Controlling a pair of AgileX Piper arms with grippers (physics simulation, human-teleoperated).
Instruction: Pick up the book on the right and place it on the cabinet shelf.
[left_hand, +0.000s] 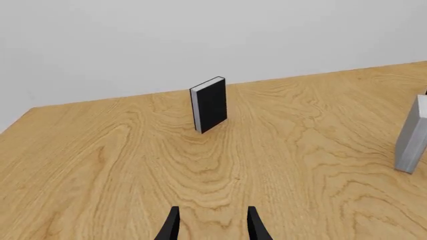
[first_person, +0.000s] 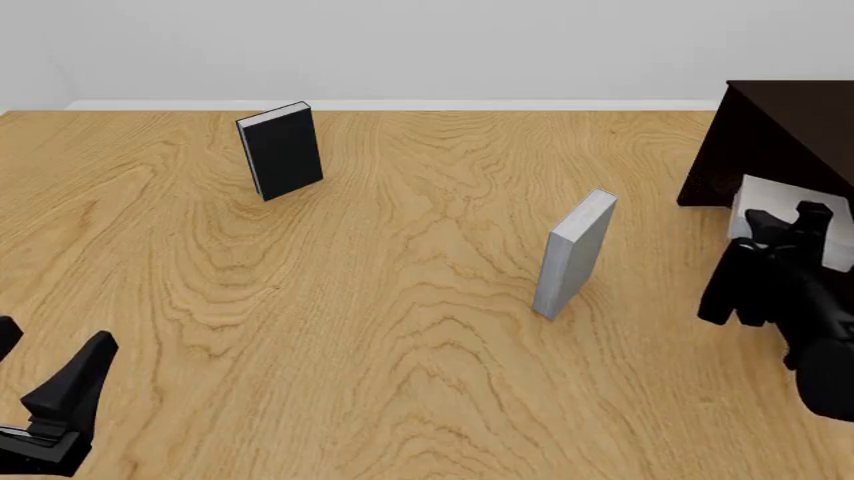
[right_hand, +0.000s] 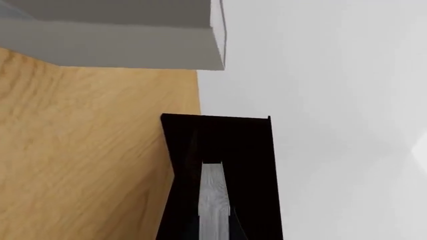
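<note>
Front view: right gripper (first_person: 771, 262) at the table's (first_person: 400, 330) right edge, fingers clamped on the book (first_person: 787, 215), which it holds in front of the cabinet's (first_person: 774, 140) open side, above the tabletop. Right wrist view: book (right_hand: 215, 200) seen edge-on between the fingers, cabinet (right_hand: 247, 150) behind. Left gripper (first_person: 40, 395) low at the near left, fingers parted, nothing held. Grey book (first_person: 577, 253) upright mid-table; black book (first_person: 282, 150) upright far left; broad bare wood between them. No legible writing on any cover
</note>
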